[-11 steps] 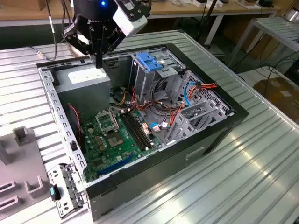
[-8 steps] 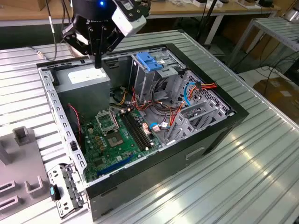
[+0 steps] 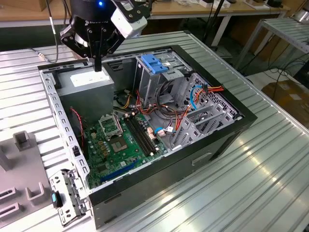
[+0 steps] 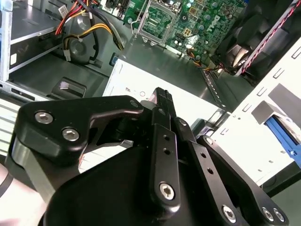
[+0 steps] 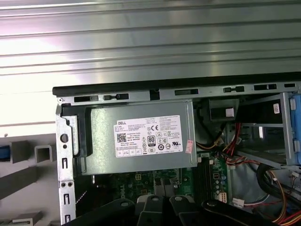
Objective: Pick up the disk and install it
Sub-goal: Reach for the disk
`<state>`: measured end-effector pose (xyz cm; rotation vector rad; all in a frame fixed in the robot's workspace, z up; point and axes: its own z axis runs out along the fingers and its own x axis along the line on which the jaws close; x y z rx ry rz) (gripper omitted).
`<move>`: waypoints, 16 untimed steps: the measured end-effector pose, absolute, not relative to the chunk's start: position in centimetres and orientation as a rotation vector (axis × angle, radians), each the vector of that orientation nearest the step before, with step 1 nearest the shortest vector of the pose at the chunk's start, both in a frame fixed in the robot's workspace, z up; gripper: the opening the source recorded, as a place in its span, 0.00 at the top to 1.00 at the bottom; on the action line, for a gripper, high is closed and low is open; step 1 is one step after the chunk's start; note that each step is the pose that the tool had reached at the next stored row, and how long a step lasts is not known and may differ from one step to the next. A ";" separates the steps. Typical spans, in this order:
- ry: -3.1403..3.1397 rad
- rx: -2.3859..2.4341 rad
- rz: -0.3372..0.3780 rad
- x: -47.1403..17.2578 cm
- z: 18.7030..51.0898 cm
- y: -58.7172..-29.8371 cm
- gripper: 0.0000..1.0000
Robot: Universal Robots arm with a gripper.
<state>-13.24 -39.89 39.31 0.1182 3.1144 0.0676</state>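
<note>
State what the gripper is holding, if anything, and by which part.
Nothing is held: the gripper hangs over the grey power-supply box, its fingers shut together with nothing between them.

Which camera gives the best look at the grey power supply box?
The first wrist view: the power supply box faces the camera squarely, sticker unobstructed. In the exterior view the tool hangs in front of part of it. In the second wrist view the tool hides most of it.

Ribbed, shiny metal table (image 3: pixel 270 159); matt black gripper (image 4: pixel 162 96)
</note>
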 end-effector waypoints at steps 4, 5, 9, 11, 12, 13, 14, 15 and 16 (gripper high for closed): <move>3.115 0.118 0.068 -13.3 39.3 -39.9 0.89; 3.115 0.118 0.068 -13.4 39.3 -39.9 0.89; 3.116 0.118 0.068 -13.6 39.3 -39.9 0.89; 3.117 0.118 0.067 -13.7 39.3 -39.9 0.89; 3.117 0.118 0.067 -13.7 39.3 -39.9 0.89; 3.117 0.118 0.067 -13.8 39.3 -39.9 0.89; 3.117 0.118 0.067 -13.8 39.3 -39.9 0.89; 3.117 0.118 0.067 -13.8 39.3 -39.9 0.89; 3.117 0.118 0.067 -13.8 39.3 -39.9 0.89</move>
